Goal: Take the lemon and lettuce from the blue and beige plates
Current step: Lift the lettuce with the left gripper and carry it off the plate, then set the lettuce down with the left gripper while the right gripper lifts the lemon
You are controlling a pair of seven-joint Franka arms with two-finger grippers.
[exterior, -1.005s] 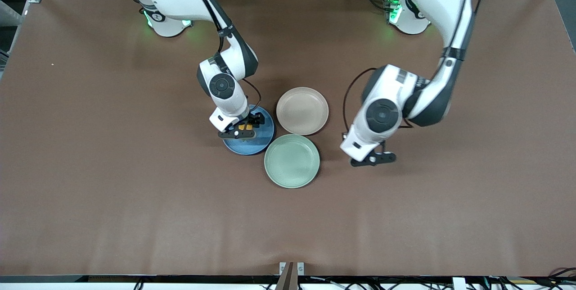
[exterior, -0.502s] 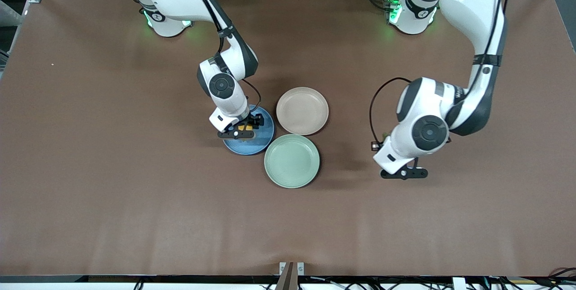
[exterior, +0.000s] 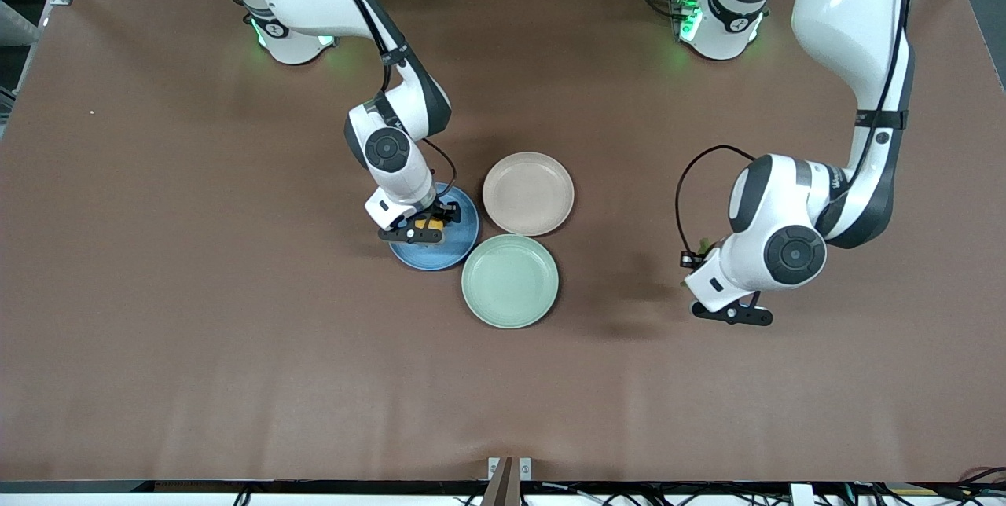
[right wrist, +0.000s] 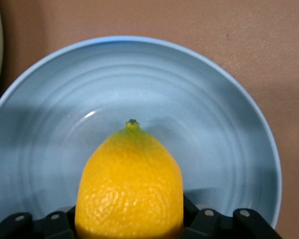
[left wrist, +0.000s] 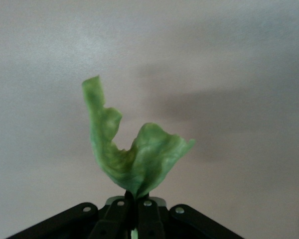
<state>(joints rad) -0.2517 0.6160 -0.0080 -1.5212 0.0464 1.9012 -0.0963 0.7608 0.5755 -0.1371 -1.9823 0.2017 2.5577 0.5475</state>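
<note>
The right gripper [exterior: 424, 228] is down in the blue plate [right wrist: 229, 124], jaws drawn in against the two flanks of the lemon [right wrist: 129, 184]. The fruit sits between them with its stem tip pointing out ahead of the fingertips, and whether it rests on the dish or has cleared it I cannot tell. It looks firm and fairly weighty for its size. The dimpled skin should give some bite, but the rounded sides could let it squirt forward out of the jaws, so the widest part of the belly seems the sound place to hold.

The left gripper [left wrist: 137, 209] hangs over bare table toward the left arm's end, jaws fully shut on the root of the lettuce [left wrist: 134, 159]. The leaf stands up out of the fingertips, thin and floppy, near weightless; a pinch at its thickest bunched end looks safest, since the frilled edges would tear or slip. The beige plate [exterior: 527, 193] lies empty.
</note>
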